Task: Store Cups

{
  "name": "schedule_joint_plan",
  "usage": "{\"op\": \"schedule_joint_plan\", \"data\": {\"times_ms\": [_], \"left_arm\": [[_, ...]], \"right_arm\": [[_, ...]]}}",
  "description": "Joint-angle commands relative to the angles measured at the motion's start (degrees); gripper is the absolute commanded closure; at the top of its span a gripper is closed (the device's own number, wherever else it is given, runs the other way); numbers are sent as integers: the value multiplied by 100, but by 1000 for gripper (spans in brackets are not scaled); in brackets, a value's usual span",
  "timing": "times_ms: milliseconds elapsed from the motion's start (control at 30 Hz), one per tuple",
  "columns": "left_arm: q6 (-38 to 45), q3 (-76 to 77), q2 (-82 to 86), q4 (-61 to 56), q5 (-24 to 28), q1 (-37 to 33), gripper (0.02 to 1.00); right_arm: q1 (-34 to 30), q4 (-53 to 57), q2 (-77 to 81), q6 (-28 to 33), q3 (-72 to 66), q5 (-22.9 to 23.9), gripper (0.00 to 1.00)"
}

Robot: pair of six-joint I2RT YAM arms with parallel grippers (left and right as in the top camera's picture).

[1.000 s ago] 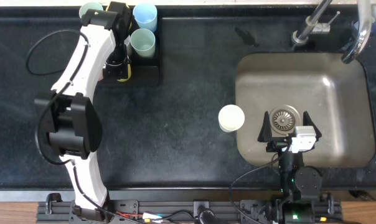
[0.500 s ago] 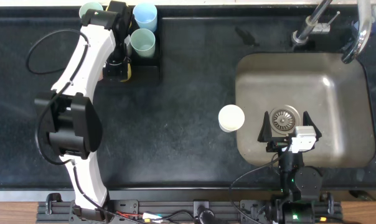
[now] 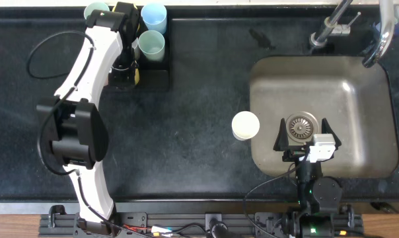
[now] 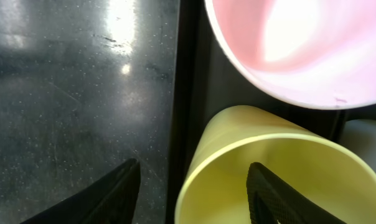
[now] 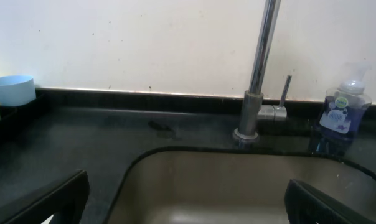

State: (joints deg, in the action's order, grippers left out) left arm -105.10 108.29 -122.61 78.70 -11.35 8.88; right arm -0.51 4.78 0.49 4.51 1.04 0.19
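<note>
Yellow cup [image 4: 225, 140] in the far-left rack [image 3: 156, 79]
Left gripper [image 4: 194, 165], released, straddles its rim beside the pink cup [image 4: 300, 43]; right gripper [image 3: 302, 124] hangs spread over the sink [image 3: 358, 86].

I see a yellow cup [image 4: 269, 180] and a pink cup [image 4: 300, 50] up close. From above: a light blue cup [image 3: 153, 16], a pale green cup [image 3: 151, 44], a cream cup [image 3: 245, 125]. The worktop [image 3: 199, 112] is black with fine pale speckles, the sink [image 3: 358, 86] silver-grey, the soap bottle [image 5: 340, 118] blue.
</note>
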Motion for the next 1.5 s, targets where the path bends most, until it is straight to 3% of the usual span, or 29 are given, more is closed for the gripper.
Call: {"op": "schedule_joint_plan", "data": {"times_ms": [33,400,567,667,800,900,1033,1133,1233,1500], "left_arm": [[-127,-35,216,68,-136,-24,426],[-236,-35,1200,-9,-387,-20,411],[-229,-35,1893,4,-444,-20,371],[188,-35,2323,-20,-632,-20,301],[1351,-39,2855,-59,-1244,-35,165],[2944,-313,3285,-643,-1401,-197,137],[5987,-1486,4037,-2975,-529,-505,134],[7405,-2706,4706,-4741,177,-601,84],[8035,-3858,5394,-5875,444,-603,18],[9125,-6000,7165,-7530,533,-603,18]], "right_arm": [[-15,-28,-11,22,-74,-37,5],[-15,-28,-11,22,-74,-37,5],[-15,-28,-11,22,-74,-37,7],[-15,-28,-11,22,-74,-37,5],[-15,-28,-11,22,-74,-37,5],[-15,-28,-11,22,-74,-37,7],[-15,-28,-11,22,-74,-37,5],[-15,-28,-11,22,-74,-37,5],[-15,-28,-11,22,-74,-37,5],[-15,-28,-11,22,-74,-37,5]]}}
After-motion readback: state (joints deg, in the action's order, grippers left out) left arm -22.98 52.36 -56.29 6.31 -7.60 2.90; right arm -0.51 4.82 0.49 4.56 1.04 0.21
